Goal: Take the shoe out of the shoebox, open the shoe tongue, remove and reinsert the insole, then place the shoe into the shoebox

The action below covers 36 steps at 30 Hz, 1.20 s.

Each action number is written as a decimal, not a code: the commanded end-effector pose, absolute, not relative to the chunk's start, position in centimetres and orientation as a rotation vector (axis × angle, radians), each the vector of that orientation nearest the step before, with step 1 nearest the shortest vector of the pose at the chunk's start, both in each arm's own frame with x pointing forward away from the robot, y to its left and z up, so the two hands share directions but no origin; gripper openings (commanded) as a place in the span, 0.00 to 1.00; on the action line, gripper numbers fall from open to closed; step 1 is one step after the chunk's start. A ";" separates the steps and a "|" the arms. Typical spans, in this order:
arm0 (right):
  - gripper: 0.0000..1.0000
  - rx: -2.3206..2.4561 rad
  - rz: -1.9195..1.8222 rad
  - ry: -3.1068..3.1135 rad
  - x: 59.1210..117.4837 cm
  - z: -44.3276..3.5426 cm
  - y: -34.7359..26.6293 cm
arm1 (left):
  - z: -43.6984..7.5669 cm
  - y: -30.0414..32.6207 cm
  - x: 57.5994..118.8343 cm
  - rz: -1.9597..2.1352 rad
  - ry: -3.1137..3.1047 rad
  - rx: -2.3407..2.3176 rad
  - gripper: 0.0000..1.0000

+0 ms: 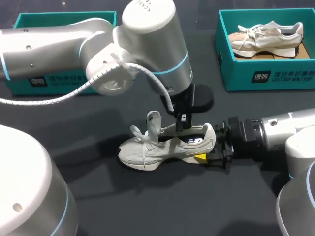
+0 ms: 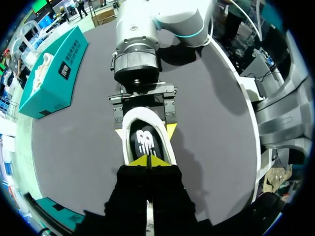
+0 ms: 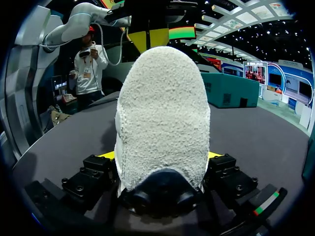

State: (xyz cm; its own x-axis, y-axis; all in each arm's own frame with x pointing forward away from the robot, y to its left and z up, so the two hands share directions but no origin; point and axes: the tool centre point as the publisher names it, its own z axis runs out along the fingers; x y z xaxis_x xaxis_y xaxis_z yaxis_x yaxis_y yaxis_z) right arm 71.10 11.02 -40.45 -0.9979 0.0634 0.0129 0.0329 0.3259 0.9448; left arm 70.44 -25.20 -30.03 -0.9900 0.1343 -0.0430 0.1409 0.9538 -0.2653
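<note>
A: Where is the shoe (image 1: 162, 147)?
B: Mid-surface (image 1: 123, 206), on its sole, toe leftward. Its heel sits between the right claw (image 1: 209, 147) fingers, both touching.
A: The left claw (image 1: 182, 123)?
B: Directly above the shoe's opening, tips down.
A: Boxes?
B: One shoebox (image 1: 268, 78) at the back right, a second shoe (image 1: 266, 37) inside. The other shoebox (image 1: 22, 22) is at the back left, behind the left arm (image 1: 59, 44).

Above the shoe (image 1: 167, 147), the left arm (image 1: 74, 44) is matte silver-grey, built of fat rounded cylinders. It has a thin light-blue ring (image 1: 182, 63) at a joint seam and small dark print on its round end cap (image 1: 147, 17). A white ribbed cable hose (image 1: 49, 98) trails from it. The left tool (image 2: 148, 161) is black with yellow tips. Right of the shoe, the right arm (image 1: 290, 128) is the same silver, with a black collar (image 1: 244, 136). The black right tool (image 2: 144, 129) carries blocky mounts dotted with screw heads (image 3: 78, 188).
</note>
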 end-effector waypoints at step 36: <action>0.00 0.092 1.803 2.538 71.1 -40.5 11.0 | -36.1 -22.6 67.9 -0.271 3.279 0.236 0.04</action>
